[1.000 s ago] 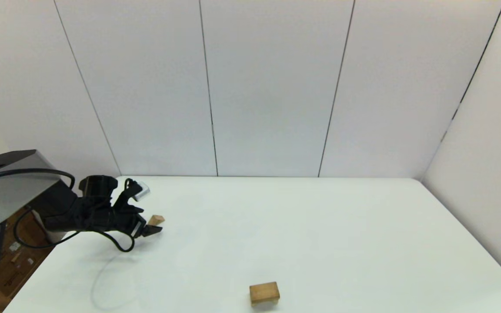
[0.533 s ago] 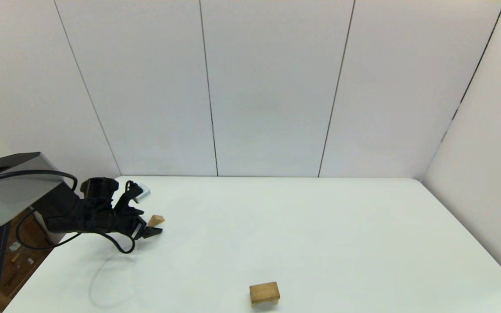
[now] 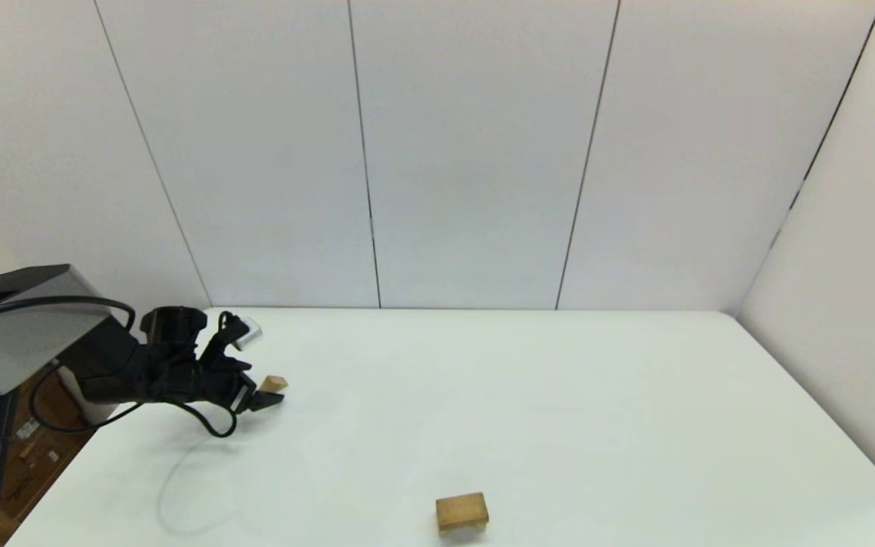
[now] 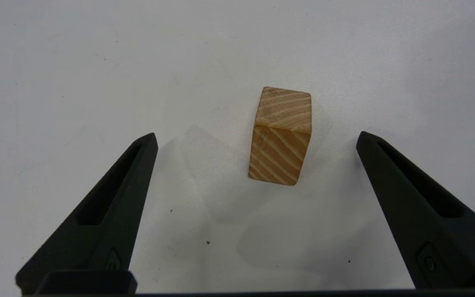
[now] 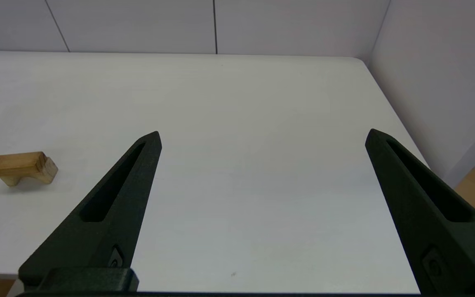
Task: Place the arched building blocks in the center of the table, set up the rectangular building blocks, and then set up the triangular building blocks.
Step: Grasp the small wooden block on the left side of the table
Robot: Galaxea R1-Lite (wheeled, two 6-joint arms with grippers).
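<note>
Two blocks lie on the table (image 3: 529, 410): triangular block (image 4: 281, 136) between the wide-open, empty left gripper (image 4: 256, 140) fingers; arched block (image 3: 462, 512) near front edge.

head: high, overlooks table (image 3: 529, 395) | left wrist: close, straight down | right wrist: low, across table

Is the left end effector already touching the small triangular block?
Apart. The left wrist view shows white table between each open finger and the triangular block.
</note>
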